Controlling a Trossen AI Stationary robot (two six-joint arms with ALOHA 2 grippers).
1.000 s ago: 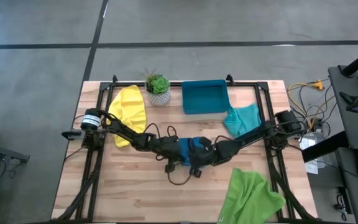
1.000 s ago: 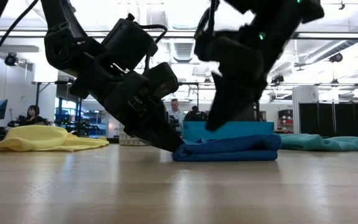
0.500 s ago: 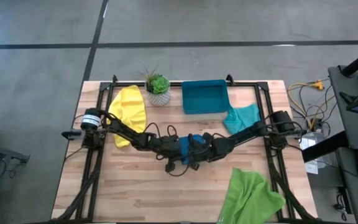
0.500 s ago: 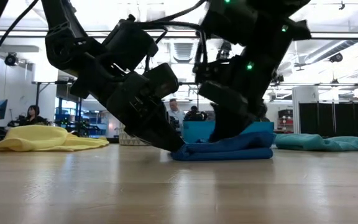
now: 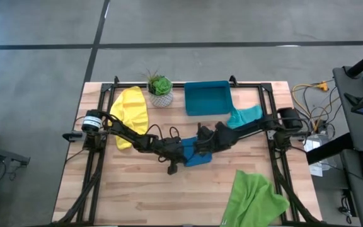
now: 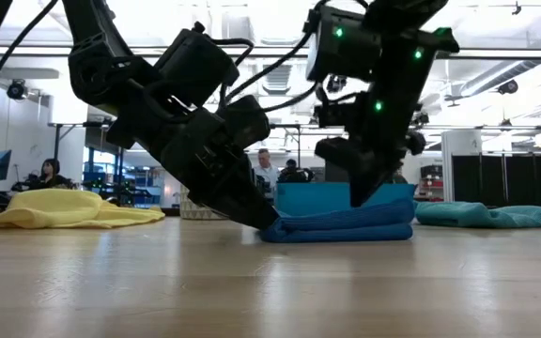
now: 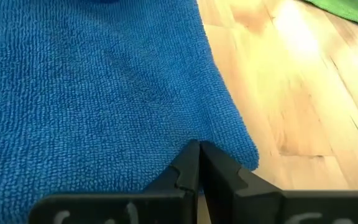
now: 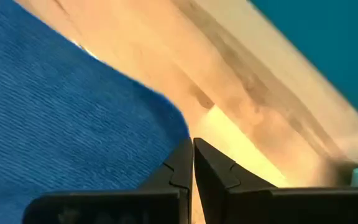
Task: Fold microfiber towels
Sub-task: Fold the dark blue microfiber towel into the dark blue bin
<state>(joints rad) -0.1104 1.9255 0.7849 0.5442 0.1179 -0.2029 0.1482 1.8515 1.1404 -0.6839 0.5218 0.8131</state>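
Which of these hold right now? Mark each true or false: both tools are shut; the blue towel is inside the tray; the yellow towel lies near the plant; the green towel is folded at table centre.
1. Both the left tool and right tool are shut. True.
2. The blue towel is inside the tray. False: it lies on the table.
3. The yellow towel lies near the plant. True.
4. The green towel is folded at table centre. False: it lies crumpled near the table's front right edge.

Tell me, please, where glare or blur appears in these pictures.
Low view: bright ceiling lights put the arms in silhouette, and the table reflects them. Left wrist view: a glare patch on the wood beside the blue towel. Right wrist view: the wood is blurred.
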